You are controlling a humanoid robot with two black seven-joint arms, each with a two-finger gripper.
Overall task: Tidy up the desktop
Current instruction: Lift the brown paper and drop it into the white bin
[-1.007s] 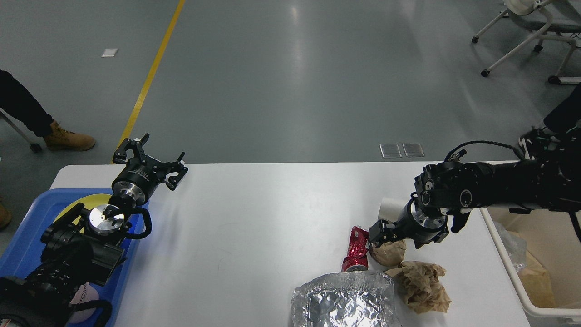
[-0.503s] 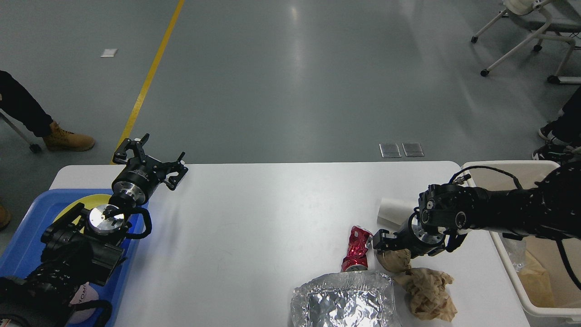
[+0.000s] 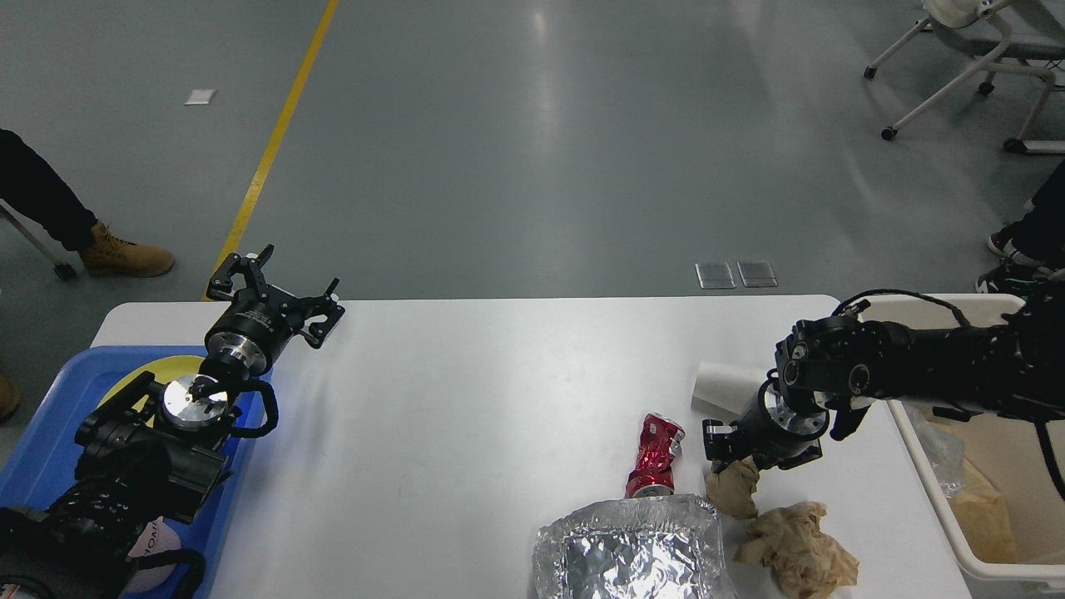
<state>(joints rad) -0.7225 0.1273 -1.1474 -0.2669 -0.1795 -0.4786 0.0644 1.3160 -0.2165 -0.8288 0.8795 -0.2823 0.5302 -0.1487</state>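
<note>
I see the white desktop [image 3: 466, 399] filling the near half of the view, with a blue tray [image 3: 50, 433] at its left end and a beige bin [image 3: 982, 516] off its right edge. My right gripper [image 3: 725, 449] is clenched on a small brown paper wad [image 3: 734, 489], just right of a crushed red can [image 3: 655, 456]. A larger crumpled brown paper [image 3: 799, 549] and a foil sheet [image 3: 632, 549] lie nearer. To do this well, I should lift the wad clear of the can before swinging right over the bin. Since half a second ago, the wad hangs lower and the bigger paper has slid nearer and rightward. My left gripper [image 3: 274, 291] hovers released, unmoved, beyond the tray.
</note>
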